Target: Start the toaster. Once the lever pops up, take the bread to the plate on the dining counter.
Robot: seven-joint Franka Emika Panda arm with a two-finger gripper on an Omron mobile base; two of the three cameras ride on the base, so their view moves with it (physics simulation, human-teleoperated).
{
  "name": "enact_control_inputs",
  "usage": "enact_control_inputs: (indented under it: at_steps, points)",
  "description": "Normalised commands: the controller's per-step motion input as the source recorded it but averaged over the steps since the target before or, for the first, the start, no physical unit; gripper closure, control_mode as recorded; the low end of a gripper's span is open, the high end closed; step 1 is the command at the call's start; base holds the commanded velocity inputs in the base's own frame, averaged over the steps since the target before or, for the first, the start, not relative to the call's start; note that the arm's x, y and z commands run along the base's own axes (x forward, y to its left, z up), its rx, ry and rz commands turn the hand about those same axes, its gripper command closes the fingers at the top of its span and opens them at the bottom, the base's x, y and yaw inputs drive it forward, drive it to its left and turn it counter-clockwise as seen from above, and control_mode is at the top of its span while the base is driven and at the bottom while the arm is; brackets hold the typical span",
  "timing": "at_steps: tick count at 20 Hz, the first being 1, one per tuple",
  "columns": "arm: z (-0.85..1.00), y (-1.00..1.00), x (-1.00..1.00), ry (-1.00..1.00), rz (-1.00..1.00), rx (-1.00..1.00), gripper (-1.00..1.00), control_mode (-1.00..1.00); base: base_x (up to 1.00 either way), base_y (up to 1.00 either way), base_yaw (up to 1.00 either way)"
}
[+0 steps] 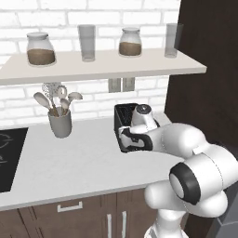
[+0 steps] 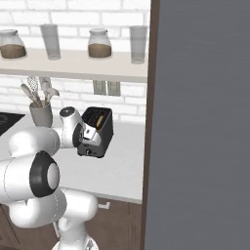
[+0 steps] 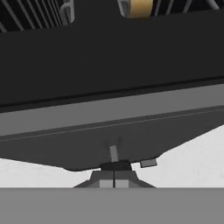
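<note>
The black toaster (image 1: 123, 113) (image 2: 103, 128) stands on the white kitchen counter (image 1: 74, 162) near the wall. A tan bread slice (image 2: 100, 119) (image 3: 140, 6) sits low in one of its slots. My gripper (image 1: 126, 139) (image 2: 91, 139) (image 3: 113, 183) is shut, with its tips side by side. They rest against the toaster's front face, right at a small grey lever (image 3: 113, 153). My hand hides most of that face in the left base view. The plate and the dining counter are out of view.
A grey utensil holder (image 1: 60, 122) stands left of the toaster, and a black cooktop (image 1: 7, 158) lies at the far left. A shelf (image 1: 102, 65) with jars and glasses hangs above. A tall dark cabinet side (image 2: 200, 122) closes off the right.
</note>
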Motion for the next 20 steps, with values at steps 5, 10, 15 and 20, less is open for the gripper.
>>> enact_control_inputs:
  at_steps: [5,10,15,20]
  points:
    - [-0.79,0.00,0.00,0.00,0.00,0.00,1.00,-1.00,0.00,0.00,0.00]
    - [-0.86,0.00,0.00,0.00,0.00,0.00,1.00,-1.00,0.00,0.00,0.00]
    - [-0.63,0.00,-0.21,0.00,0.00,-0.01,1.00,-1.00,0.00,0.00,0.00]
    - [0.39,-0.01,-0.53,-0.02,0.00,0.00,1.00,-1.00,0.00,0.00,0.00]
